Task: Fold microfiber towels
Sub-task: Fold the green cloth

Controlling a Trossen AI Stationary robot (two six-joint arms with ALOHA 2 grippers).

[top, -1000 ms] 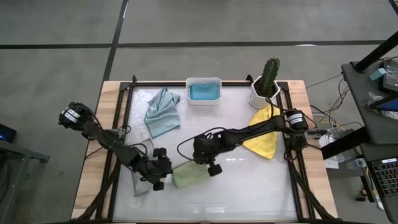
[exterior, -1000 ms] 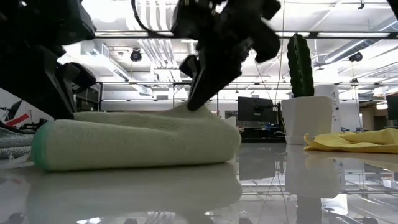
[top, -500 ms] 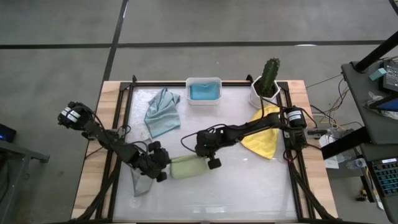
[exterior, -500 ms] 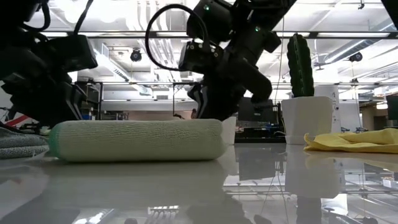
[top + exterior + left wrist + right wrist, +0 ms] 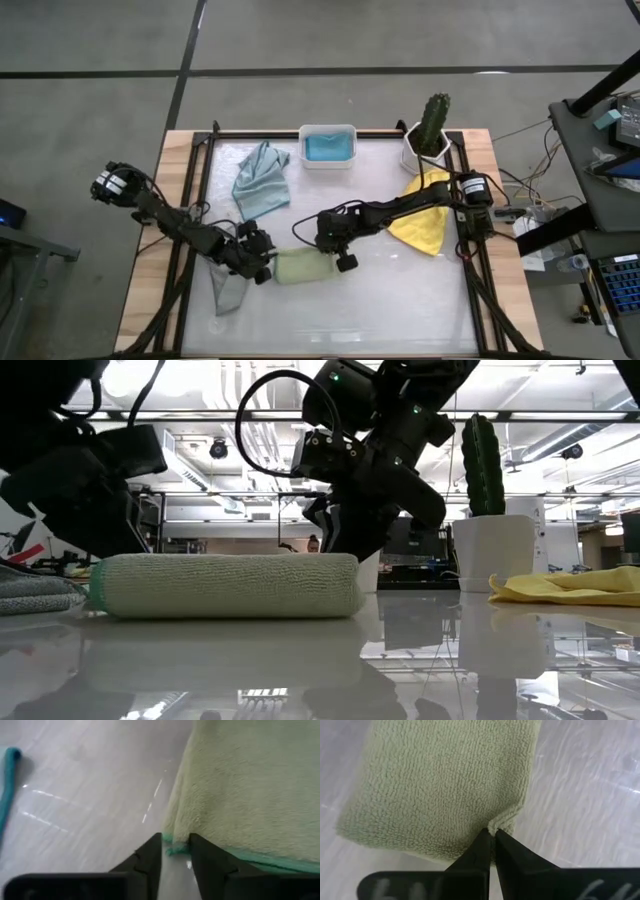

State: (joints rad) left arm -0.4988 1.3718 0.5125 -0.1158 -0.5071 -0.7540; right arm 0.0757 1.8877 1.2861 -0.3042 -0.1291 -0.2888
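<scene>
Overhead camera looks straight down on the table; a table-level camera faces the room. Both wrist cameras sit close above the sage green towel, which all four views share.

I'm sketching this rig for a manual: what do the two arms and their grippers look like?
Both are slim, dark, jointed arms with loose black cables looping along them. The left gripper and right gripper each end in two flat, tapered black fingers. Each arm's outer elbow joint carries pale strip-like labels.
</scene>
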